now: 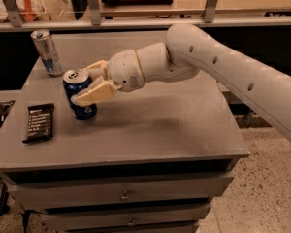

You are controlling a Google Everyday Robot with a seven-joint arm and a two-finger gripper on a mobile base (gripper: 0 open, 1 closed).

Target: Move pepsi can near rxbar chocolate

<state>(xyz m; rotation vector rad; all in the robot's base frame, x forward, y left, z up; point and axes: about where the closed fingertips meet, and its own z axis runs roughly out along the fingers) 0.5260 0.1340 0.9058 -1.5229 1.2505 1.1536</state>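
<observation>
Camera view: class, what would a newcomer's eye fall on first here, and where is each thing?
The big white arm reaches in from the right across the grey table, and its gripper is closed around the pepsi can at the table's left side. Just left of the can, near the front left edge, lies the rxbar chocolate. A taller silver-and-blue can stands at the back left corner.

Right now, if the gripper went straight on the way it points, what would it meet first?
The gripper, shut on the pepsi can, points left toward the table's front-left. The rxbar chocolate lies in that line; the held can would probably touch it first, though depth is unclear.
</observation>
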